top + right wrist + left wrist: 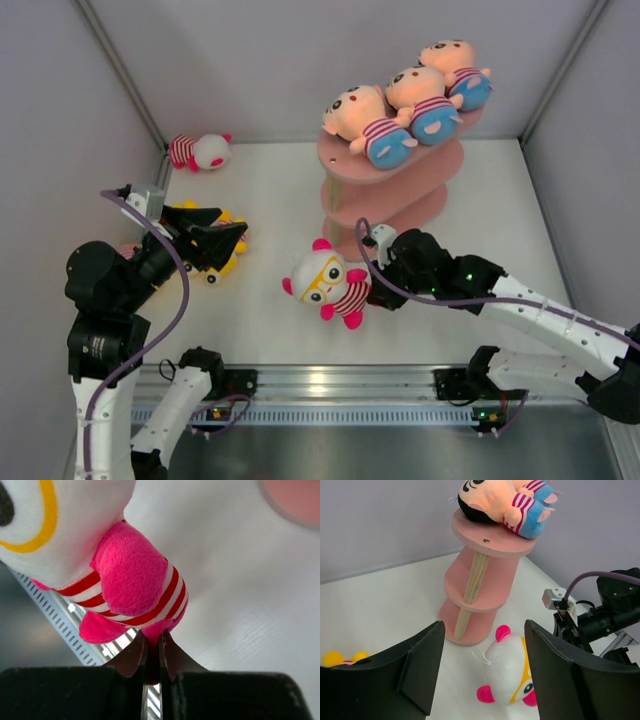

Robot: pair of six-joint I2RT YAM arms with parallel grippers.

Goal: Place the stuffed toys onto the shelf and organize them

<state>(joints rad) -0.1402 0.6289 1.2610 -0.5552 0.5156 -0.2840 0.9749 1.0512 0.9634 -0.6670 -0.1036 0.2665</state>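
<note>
Fingers of the right gripper [368,283] are pinched tight on the white-faced toy [325,280], top view. That toy is held up in front of the shelf [385,190], above the table [270,190]. Left gripper [235,240] is spread wide, well left of the shelf, over the yellow toy [228,266]; it does not touch it. Three peach-faced toys [420,95] lie side by side on the shelf's top board. A second white-faced toy [200,152] lies far left of the shelf by the back wall.

Left wrist view: both dark fingers [415,665] stand apart with nothing between them. Shelf is straight ahead, three pink boards on a pale post, with a peach-faced toy lying on the top board. White-faced toy is in front of the shelf base, pink ears up. Yellow toy shows only as a bit at the far left edge. Right arm [615,610] is to the right of the shelf.

Right wrist view: finger tips [131,656] are closed on a pink bit at the bottom of the white-faced toy, whose striped shirt and pink limb fill the centre. A shelf board edge shows at top right. The metal rail [55,625] shows behind the toy.
</note>
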